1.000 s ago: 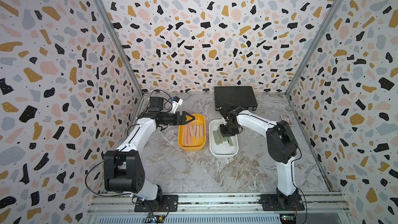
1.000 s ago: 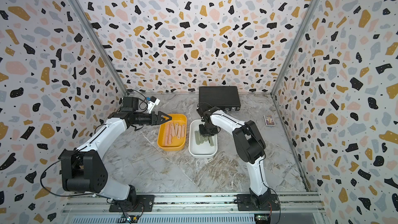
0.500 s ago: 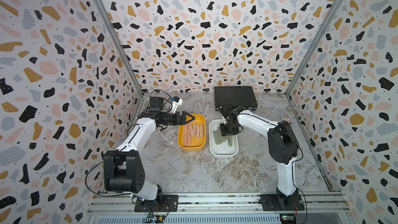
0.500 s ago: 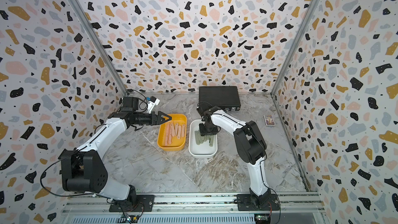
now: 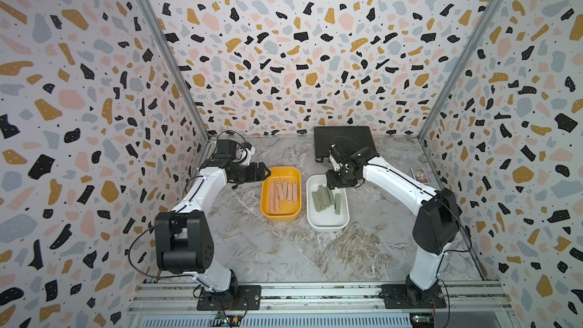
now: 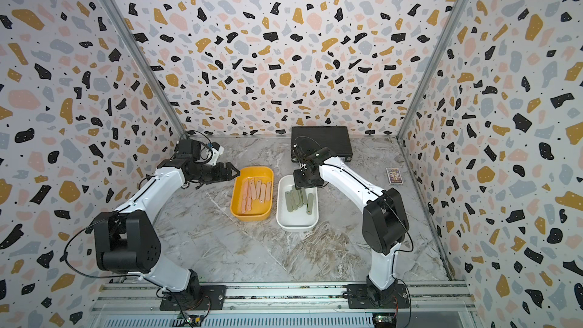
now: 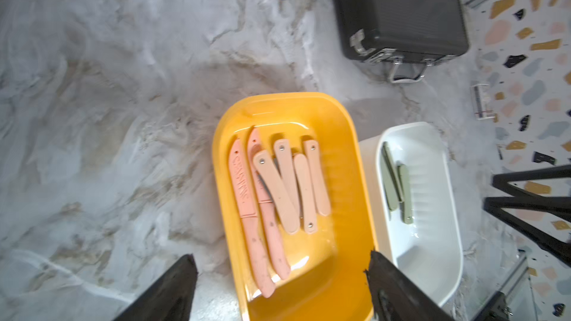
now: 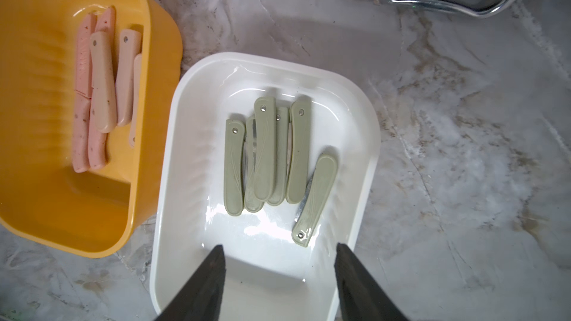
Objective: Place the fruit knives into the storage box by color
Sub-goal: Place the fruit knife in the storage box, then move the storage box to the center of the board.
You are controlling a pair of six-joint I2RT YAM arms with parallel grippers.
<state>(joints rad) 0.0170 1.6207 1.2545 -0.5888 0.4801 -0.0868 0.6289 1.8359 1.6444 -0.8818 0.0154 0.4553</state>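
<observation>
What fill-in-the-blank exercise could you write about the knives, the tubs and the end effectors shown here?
1. The storage tub holding the pink knives is ____ in colour.
2. The white tub holds ____ green knives.
3. The left end effector and the right end effector both stand ____, gripping nothing.
Missing words: yellow; six; open.

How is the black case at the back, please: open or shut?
Shut: the case lies flat with its lid down, and the metal clasps beside its handle look fastened.
</observation>
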